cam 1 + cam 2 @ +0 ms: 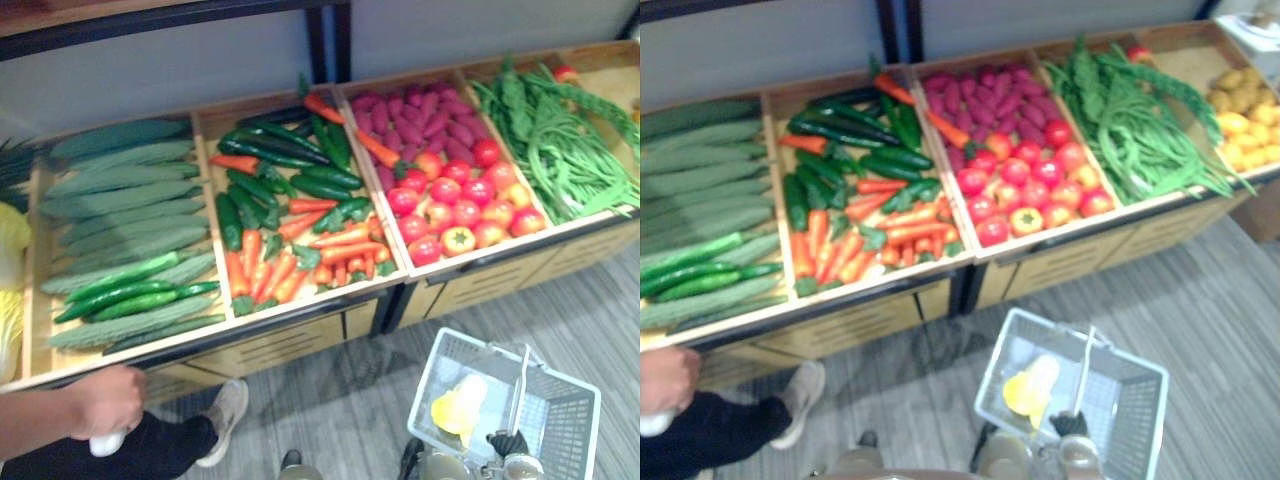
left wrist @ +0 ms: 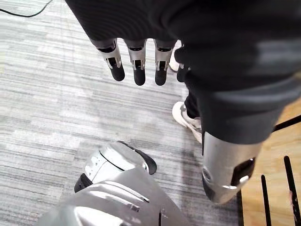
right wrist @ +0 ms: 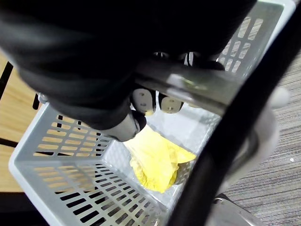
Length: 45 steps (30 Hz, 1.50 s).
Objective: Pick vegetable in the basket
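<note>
Basket [image 1: 570, 425], gripped by right robot hand [image 3: 170, 101], holds yellow leafy vegetable [image 1: 452, 410]

The basket [image 1: 565, 425] is of pale grey plastic, smooth and a little shiny, and its walls are pierced with slots. Its handle [image 3: 202, 92] looks like a smooth grey bar with a dull metallic sheen. Inside the basket, the yellow leafy vegetable [image 3: 157, 162] is crinkled and matt. The floor [image 1: 340, 400] under the basket is matt grey with a fine striped grain. Beyond the basket, the crates [image 1: 300, 335] are of pale, unpolished wood. The tomatoes [image 1: 455, 195] in them are smooth and glossy, and the small dark cucumbers [image 1: 120, 295] are glossy too.
</note>
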### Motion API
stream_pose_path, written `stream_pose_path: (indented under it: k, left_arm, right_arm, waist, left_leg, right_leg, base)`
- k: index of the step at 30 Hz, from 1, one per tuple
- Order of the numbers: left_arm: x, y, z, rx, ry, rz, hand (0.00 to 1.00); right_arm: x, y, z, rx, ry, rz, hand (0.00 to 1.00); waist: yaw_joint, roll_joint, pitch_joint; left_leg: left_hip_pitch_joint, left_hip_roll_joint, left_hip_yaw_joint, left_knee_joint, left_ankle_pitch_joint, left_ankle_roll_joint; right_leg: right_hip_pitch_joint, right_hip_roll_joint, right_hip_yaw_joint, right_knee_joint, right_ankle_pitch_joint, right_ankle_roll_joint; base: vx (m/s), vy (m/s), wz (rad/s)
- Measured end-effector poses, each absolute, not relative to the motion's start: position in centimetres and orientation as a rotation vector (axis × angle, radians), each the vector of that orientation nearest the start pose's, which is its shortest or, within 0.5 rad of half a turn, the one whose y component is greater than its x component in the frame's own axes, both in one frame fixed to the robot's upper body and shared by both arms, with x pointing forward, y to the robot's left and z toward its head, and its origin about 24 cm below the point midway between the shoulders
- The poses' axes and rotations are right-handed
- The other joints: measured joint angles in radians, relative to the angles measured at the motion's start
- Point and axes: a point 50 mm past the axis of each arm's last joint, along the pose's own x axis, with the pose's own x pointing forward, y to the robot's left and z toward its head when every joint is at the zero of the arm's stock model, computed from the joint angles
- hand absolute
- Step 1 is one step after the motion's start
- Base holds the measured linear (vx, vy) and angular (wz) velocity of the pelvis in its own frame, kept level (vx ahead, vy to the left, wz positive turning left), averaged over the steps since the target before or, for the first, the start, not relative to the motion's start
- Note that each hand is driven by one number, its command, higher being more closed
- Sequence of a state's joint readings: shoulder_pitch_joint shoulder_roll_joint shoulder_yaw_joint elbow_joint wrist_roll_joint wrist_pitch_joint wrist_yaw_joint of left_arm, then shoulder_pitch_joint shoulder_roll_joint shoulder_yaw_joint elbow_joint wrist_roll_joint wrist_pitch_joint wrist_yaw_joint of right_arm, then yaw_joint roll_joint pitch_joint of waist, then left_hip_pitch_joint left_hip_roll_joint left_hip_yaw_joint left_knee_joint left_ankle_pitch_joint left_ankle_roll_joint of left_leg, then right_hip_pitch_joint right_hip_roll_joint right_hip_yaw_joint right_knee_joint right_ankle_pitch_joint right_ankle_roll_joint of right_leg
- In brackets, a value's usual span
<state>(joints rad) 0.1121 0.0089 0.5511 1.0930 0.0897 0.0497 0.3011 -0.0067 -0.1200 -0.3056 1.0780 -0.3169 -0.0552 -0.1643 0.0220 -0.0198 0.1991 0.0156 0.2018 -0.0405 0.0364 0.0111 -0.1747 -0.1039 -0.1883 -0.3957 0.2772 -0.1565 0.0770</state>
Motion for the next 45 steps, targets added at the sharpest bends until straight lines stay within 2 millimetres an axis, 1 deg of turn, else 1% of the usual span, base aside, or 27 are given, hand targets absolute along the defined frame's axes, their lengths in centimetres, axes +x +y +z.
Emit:
stream_pose_path:
  k: [1, 2, 3, 4, 5, 6, 15, 18, 21, 23, 25, 27, 29, 30, 31, 33, 35, 37, 38, 40, 41, 42, 43, 44, 45]
  left_arm:
    - [4.4, 22.4, -16.6, -0.019, 1.269, 0.732, 0.00]
    - [4.5, 22.3, -16.6, -0.009, 1.268, 0.722, 0.00]
    - [4.6, 22.2, -16.6, 0.005, 1.267, 0.706, 0.00]
    - [4.8, 22.1, -16.6, 0.020, 1.265, 0.690, 0.00]
    - [4.8, 22.1, -16.6, 0.026, 1.264, 0.684, 0.00]
    - [5.9, 21.7, -16.6, 0.136, 1.250, 0.553, 0.00]
    - [5.7, 21.8, -16.6, 0.123, 1.255, 0.570, 0.00]
    - [5.3, 22.0, -16.6, 0.109, 1.267, 0.593, 0.00]
    - [5.1, 22.4, -16.6, 0.099, 1.270, 0.621, 0.00]
    - [5.3, 22.5, -16.5, 0.107, 1.262, 0.617, 0.00]
    - [5.4, 22.6, -16.5, 0.112, 1.258, 0.617, 0.00]
    - [5.5, 22.6, -16.5, 0.113, 1.255, 0.617, 0.00]
    - [5.5, 22.7, -16.4, 0.110, 1.253, 0.625, 0.00]
    - [5.2, 22.7, -16.5, 0.108, 1.259, 0.630, 0.00]
    - [5.3, 22.7, -16.5, 0.103, 1.258, 0.634, 0.00]
    - [5.3, 22.6, -16.5, 0.098, 1.258, 0.635, 0.00]
    - [5.0, 22.3, -16.6, 0.074, 1.261, 0.649, 0.00]
    - [5.5, 22.3, -16.4, 0.066, 1.237, 0.661, 0.00]
    - [5.9, 22.3, -16.3, 0.072, 1.220, 0.673, 0.00]
    - [6.3, 22.4, -16.2, 0.079, 1.209, 0.683, 0.00]
    - [6.6, 22.4, -16.1, 0.080, 1.199, 0.684, 0.00]
    - [7.2, 22.4, -15.9, 0.082, 1.176, 0.687, 0.00]
    - [7.6, 22.4, -15.8, 0.083, 1.162, 0.690, 0.00]
    - [8.1, 22.4, -15.6, 0.087, 1.139, 0.697, 0.00]
    - [8.9, 22.3, -15.2, 0.106, 1.101, 0.692, 0.00]
  right_arm:
    - [12.3, -23.8, -14.5, -0.316, 1.009, -0.310, 1.00]
    - [12.3, -23.8, -14.5, -0.315, 1.009, -0.310, 1.00]
    - [12.3, -23.7, -14.5, -0.315, 1.009, -0.310, 1.00]
    - [12.3, -23.7, -14.6, -0.315, 1.010, -0.310, 1.00]
    - [12.3, -23.8, -14.5, -0.314, 1.008, -0.311, 1.00]
    - [12.2, -23.8, -14.6, -0.313, 1.014, -0.335, 1.00]
    - [11.8, -23.8, -14.7, -0.298, 1.022, -0.347, 1.00]
    - [11.2, -23.9, -14.8, -0.265, 1.036, -0.371, 1.00]
    - [10.5, -23.9, -15.0, -0.230, 1.054, -0.379, 1.00]
    - [10.4, -23.9, -15.1, -0.209, 1.055, -0.389, 1.00]
    - [10.4, -23.8, -15.1, -0.197, 1.051, -0.394, 1.00]
    - [10.3, -23.9, -15.1, -0.191, 1.049, -0.403, 1.00]
    - [10.0, -23.9, -15.1, -0.193, 1.055, -0.409, 1.00]
    - [9.9, -24.0, -15.1, -0.195, 1.056, -0.411, 1.00]
    - [9.7, -24.1, -15.2, -0.194, 1.062, -0.415, 1.00]
    - [9.4, -24.6, -15.1, -0.199, 1.064, -0.432, 1.00]
    - [9.1, -25.3, -15.0, -0.203, 1.067, -0.458, 1.00]
    - [9.1, -25.4, -14.9, -0.200, 1.067, -0.469, 1.00]
    - [9.1, -25.4, -14.9, -0.185, 1.065, -0.480, 1.00]
    - [9.1, -25.3, -15.0, -0.180, 1.066, -0.482, 1.00]
    - [9.1, -25.2, -15.0, -0.177, 1.065, -0.485, 1.00]
    - [9.1, -25.1, -15.0, -0.179, 1.063, -0.493, 1.00]
    - [9.1, -25.1, -15.0, -0.180, 1.065, -0.498, 1.00]
    - [9.0, -25.1, -15.0, -0.180, 1.066, -0.501, 1.00]
    - [9.0, -25.2, -15.0, -0.178, 1.066, -0.509, 1.00]
  waist:
    - [0.000, 0.000, 0.000]
    - [0.000, 0.000, 0.000]
    - [-0.001, 0.002, 0.001]
    - [-0.002, 0.003, 0.001]
    - [-0.002, 0.005, 0.002]
    - [-0.017, 0.047, -0.004]
    - [-0.018, 0.043, -0.006]
    - [-0.020, 0.034, -0.019]
    - [-0.021, 0.024, -0.031]
    - [-0.028, 0.021, -0.035]
    - [-0.046, 0.019, -0.037]
    - [-0.048, 0.021, -0.041]
    - [-0.045, 0.020, -0.042]
    - [-0.046, 0.024, -0.043]
    - [-0.045, 0.017, -0.041]
    - [-0.040, 0.009, -0.036]
    - [-0.038, 0.032, -0.045]
    - [-0.039, 0.036, -0.044]
    - [-0.039, 0.038, -0.046]
    - [-0.037, 0.039, -0.046]
    - [-0.037, 0.042, -0.049]
    - [-0.037, 0.044, -0.051]
    - [-0.037, 0.039, -0.048]
    - [-0.037, 0.039, -0.048]
    - [-0.036, 0.045, -0.052]
  left_leg:
    - [-0.013, -0.001, 0.083, -0.001, 0.021, 0.006]
    - [-0.016, -0.001, 0.129, -0.003, 0.031, 0.005]
    - [-0.011, -0.001, 0.216, -0.018, 0.048, 0.014]
    - [-0.007, -0.001, 0.266, -0.038, 0.068, 0.015]
    - [-0.005, 0.000, 0.275, -0.049, 0.077, 0.016]
    - [0.011, -0.050, 0.328, -0.130, 0.045, 0.052]
    - [0.030, -0.049, 0.341, -0.131, 0.044, 0.054]
    - [0.050, -0.050, 0.357, -0.131, 0.039, 0.054]
    - [0.086, -0.051, 0.367, -0.131, 0.024, 0.050]
    - [0.099, -0.052, 0.368, -0.131, 0.019, 0.051]
    - [0.110, -0.053, 0.356, -0.131, 0.018, 0.050]
    - [0.109, -0.049, 0.354, -0.119, 0.012, 0.046]
    - [0.070, -0.027, 0.349, -0.007, -0.041, 0.043]
    - [0.034, -0.010, 0.335, 0.086, -0.075, 0.043]
    - [-0.002, -0.006, 0.328, 0.177, -0.076, 0.046]
    - [-0.033, -0.005, 0.317, 0.265, -0.064, 0.061]
    - [-0.029, -0.012, 0.296, 0.257, -0.058, 0.063]
    - [-0.019, -0.021, 0.299, 0.216, -0.037, 0.060]
    - [-0.005, -0.022, 0.301, 0.174, -0.030, 0.061]
    - [0.007, -0.020, 0.299, 0.148, -0.028, 0.060]
    - [0.010, -0.020, 0.298, 0.137, -0.023, 0.054]
    - [0.010, -0.021, 0.294, 0.134, -0.021, 0.050]
    - [0.011, -0.022, 0.290, 0.131, -0.021, 0.050]
    - [0.022, -0.026, 0.278, 0.121, -0.022, 0.050]
    - [0.038, -0.030, 0.271, 0.101, -0.022, 0.050]
  right_leg:
    - [0.009, -0.005, -0.018, -0.015, 0.001, -0.001]
    - [0.012, -0.007, -0.025, -0.019, 0.001, -0.001]
    - [0.023, -0.007, -0.038, -0.030, 0.003, -0.003]
    - [0.025, -0.004, -0.042, -0.036, 0.007, -0.009]
    - [0.025, 0.000, -0.041, -0.041, 0.012, -0.011]
    - [0.048, 0.027, 0.077, -0.223, 0.160, 0.032]
    - [0.058, 0.030, 0.098, -0.234, 0.156, 0.040]
    - [0.078, 0.032, 0.108, -0.244, 0.163, 0.046]
    - [0.100, 0.032, 0.123, -0.239, 0.165, 0.038]
    - [0.095, 0.025, 0.127, -0.198, 0.142, 0.037]
    - [0.093, 0.017, 0.118, -0.153, 0.113, 0.037]
    - [0.091, 0.014, 0.110, -0.128, 0.091, 0.035]
    - [0.091, 0.013, 0.103, -0.103, 0.053, 0.027]
    - [0.095, 0.012, 0.099, -0.094, 0.037, 0.028]
    - [0.109, 0.002, 0.096, -0.093, 0.032, 0.028]
    - [0.126, -0.003, 0.102, -0.094, 0.030, 0.027]
    - [0.123, -0.002, 0.120, -0.100, 0.030, 0.027]
    - [0.110, -0.002, 0.141, -0.104, 0.034, 0.029]
    - [0.103, 0.005, 0.166, -0.114, 0.046, 0.022]
    - [0.096, 0.020, 0.188, -0.134, 0.059, 0.019]
    - [0.091, 0.029, 0.203, -0.142, 0.067, 0.017]
    - [0.086, 0.034, 0.220, -0.156, 0.080, 0.017]
    - [0.084, 0.037, 0.229, -0.163, 0.086, 0.018]
    - [0.084, 0.040, 0.244, -0.172, 0.097, 0.022]
    - [0.078, 0.044, 0.270, -0.177, 0.105, 0.026]
  base:
    - [0.04, 0.012, 0.46]
    - [0.04, 0.010, 0.46]
    - [0.00, -0.001, 0.31]
    - [-0.01, -0.004, 0.25]
    - [-0.02, -0.001, 0.11]
    - [-0.01, -0.002, 0.04]
    - [-0.02, -0.001, -0.06]
    - [0.04, 0.006, -0.11]
    - [0.08, 0.017, -0.16]
    - [0.05, 0.012, -0.01]
    - [0.05, -0.008, 0.15]
    - [0.03, -0.033, 0.13]
    - [0.01, -0.059, 0.09]
    - [-0.02, -0.047, 0.14]
    - [-0.02, -0.052, 0.14]
    - [-0.01, -0.081, -0.02]
    - [0.01, -0.044, -0.12]
    - [0.01, 0.010, -0.13]
    - [0.01, 0.019, -0.18]
    - [0.00, 0.009, -0.30]
    - [0.00, -0.022, -0.44]
    - [0.00, -0.021, -0.37]
    - [0.00, -0.013, -0.38]
    - [0.00, 0.024, -0.46]
    - [-0.02, 0.043, -0.60]
